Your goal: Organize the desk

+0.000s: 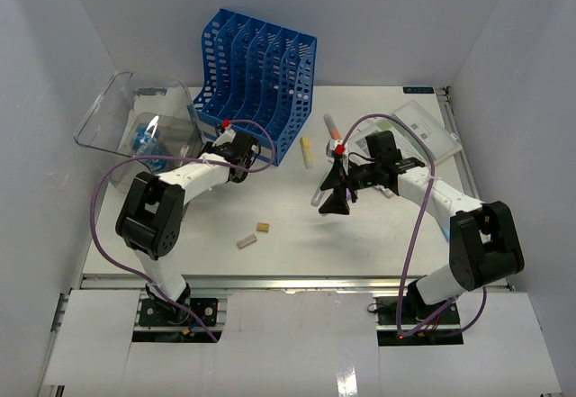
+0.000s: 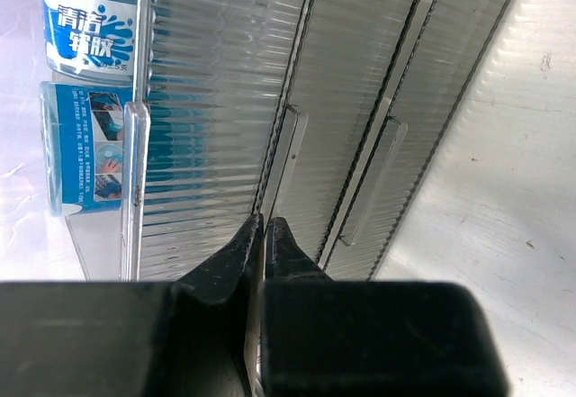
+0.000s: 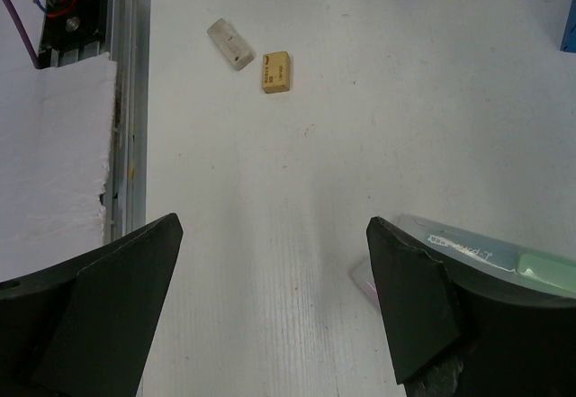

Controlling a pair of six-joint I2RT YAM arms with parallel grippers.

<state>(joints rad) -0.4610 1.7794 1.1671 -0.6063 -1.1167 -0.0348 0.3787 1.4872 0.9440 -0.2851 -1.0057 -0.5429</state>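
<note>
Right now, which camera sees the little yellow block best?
The right wrist camera: the yellow block lies large and unblocked beside a grey block. The top view shows it as a tiny speck; the left wrist view does not show it.

On the desk (image 1: 297, 253), the file rack (image 1: 256, 82) stands far and left of centre, the bin (image 1: 117, 109) just left of it holds blue-labelled tubs (image 1: 144, 138), a stick (image 1: 307, 151) lies right of the rack, a flat case (image 1: 423, 127) sits far right, and two small blocks (image 1: 263, 228) lie near, left of centre.
</note>
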